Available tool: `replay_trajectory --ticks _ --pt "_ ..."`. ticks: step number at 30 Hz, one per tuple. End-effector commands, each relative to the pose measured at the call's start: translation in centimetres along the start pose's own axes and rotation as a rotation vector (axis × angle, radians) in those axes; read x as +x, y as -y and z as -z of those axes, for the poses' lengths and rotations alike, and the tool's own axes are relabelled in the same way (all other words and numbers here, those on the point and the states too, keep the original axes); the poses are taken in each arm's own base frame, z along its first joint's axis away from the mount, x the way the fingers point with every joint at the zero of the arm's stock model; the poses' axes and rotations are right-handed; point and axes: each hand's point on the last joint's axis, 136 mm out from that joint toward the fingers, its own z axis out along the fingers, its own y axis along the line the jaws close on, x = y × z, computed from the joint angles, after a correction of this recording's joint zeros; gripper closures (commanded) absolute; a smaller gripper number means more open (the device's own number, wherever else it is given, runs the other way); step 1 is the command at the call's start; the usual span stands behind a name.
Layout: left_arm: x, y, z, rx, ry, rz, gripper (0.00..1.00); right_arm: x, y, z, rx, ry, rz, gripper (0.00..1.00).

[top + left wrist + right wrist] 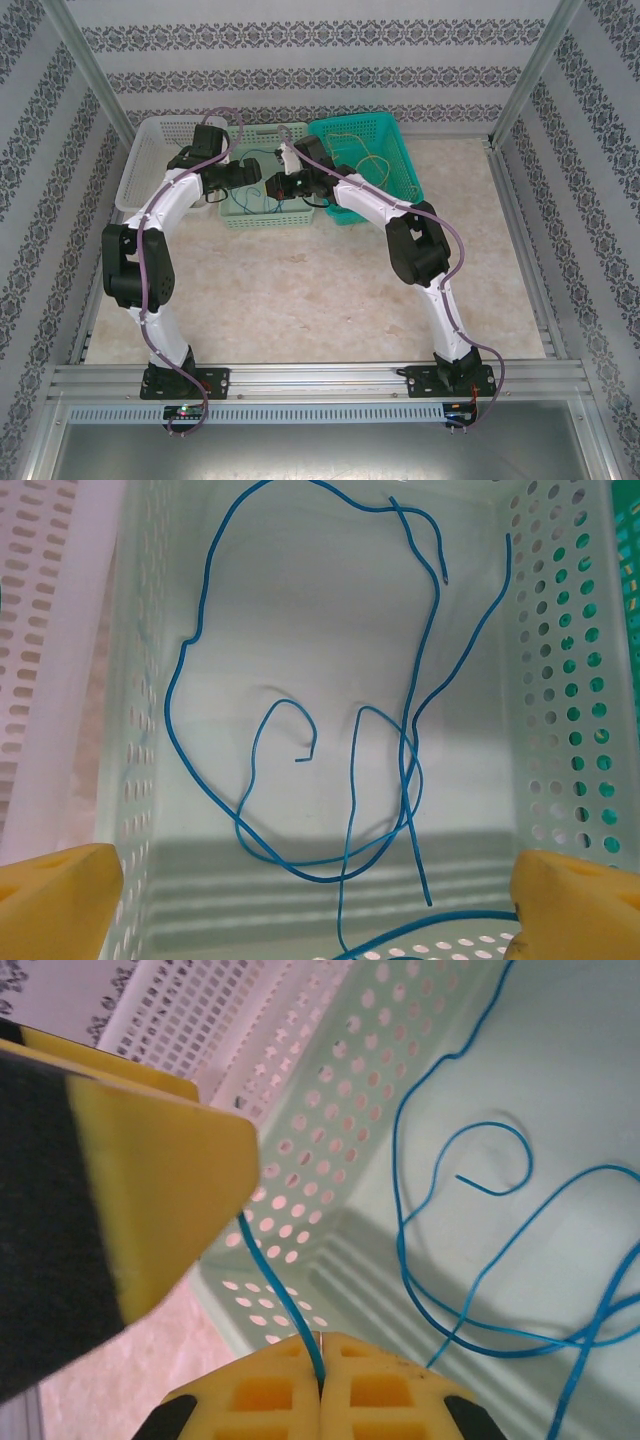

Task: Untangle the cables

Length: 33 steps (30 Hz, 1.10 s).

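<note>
Yellow-padded, clamping hair-thin blue looping wire [396, 1185] with right gripper [320, 1385] beside wall of perforated pale-green plastic basket [340, 1110]; holding left gripper [320, 900] wide apart over loose wire inside basket.

Beige table [300, 295], white basket [135, 165], mint basket [262, 216], teal basket [402, 165] side by side

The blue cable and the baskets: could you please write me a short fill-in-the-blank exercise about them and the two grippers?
1. The right gripper is shut on the ___ cable.
2. The left gripper hangs ___ above the pale green basket.
3. In the top view, the teal basket stands to the ___ of the pale green basket.

Missing words: blue; open; right.
</note>
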Motion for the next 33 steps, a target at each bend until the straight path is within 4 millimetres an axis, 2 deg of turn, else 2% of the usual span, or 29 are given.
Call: replay_trajectory --ticks 1,6,8,9,10,11,12,16,19,22,24,26,29,31,33 --pt "-2.3 -1.1 2.7 -0.009 0.093 0.045 0.00 -0.2 0.4 0.9 0.053 0.000 -0.011 1.00" --pt "-3.8 -0.8 5.2 0.012 0.177 0.072 0.00 0.7 2.5 0.5 0.119 -0.049 -0.053 1.00" --pt "-3.9 -0.4 6.0 0.030 0.200 0.077 0.00 0.6 2.6 0.4 0.116 -0.054 -0.060 1.00" --pt "-3.8 -0.4 6.2 0.031 0.202 0.081 0.00 0.5 2.5 0.4 0.115 -0.053 -0.062 0.84" --pt "-3.6 -0.5 6.2 0.031 0.199 0.081 0.00 0.3 2.4 0.5 0.114 -0.050 -0.057 0.57" --pt "-3.3 -0.6 6.1 0.028 0.191 0.080 0.00 0.1 2.3 0.6 0.117 -0.051 -0.053 0.36" --pt "-3.0 -0.7 6.0 0.026 0.182 0.081 0.00 0.0 2.0 0.8 0.118 -0.051 -0.047 0.24" --pt "-1.8 -1.2 5.6 0.014 0.168 0.085 0.00 -1.0 0.8 2.4 0.139 -0.033 -0.009 0.17" --pt "-1.2 -1.7 5.4 -0.008 0.154 0.077 0.00 -1.5 0.1 3.9 0.203 -0.023 0.046 0.02" --pt "-0.9 -2.0 5.1 -0.018 0.146 0.075 0.00 -1.7 -0.7 4.9 0.256 -0.027 0.107 0.02" --pt "-0.7 -2.1 5.1 -0.020 0.145 0.080 0.00 -1.7 -0.6 5.3 0.291 -0.039 0.125 0.02" --pt "-0.6 -2.3 5.5 -0.028 0.156 0.081 0.00 -1.6 -0.5 5.8 0.312 -0.044 0.131 0.02" --pt "-0.2 -3.1 6.5 -0.066 0.192 0.076 0.00 -1.5 -1.8 6.9 0.283 -0.023 0.157 0.02" --pt "0.3 -3.8 7.5 -0.099 0.226 0.050 0.00 -1.6 -3.0 8.8 0.294 0.040 0.224 0.02" --pt "1.1 -4.9 8.1 -0.142 0.253 0.027 0.00 -1.9 -2.7 11.5 0.384 0.139 0.310 0.02"
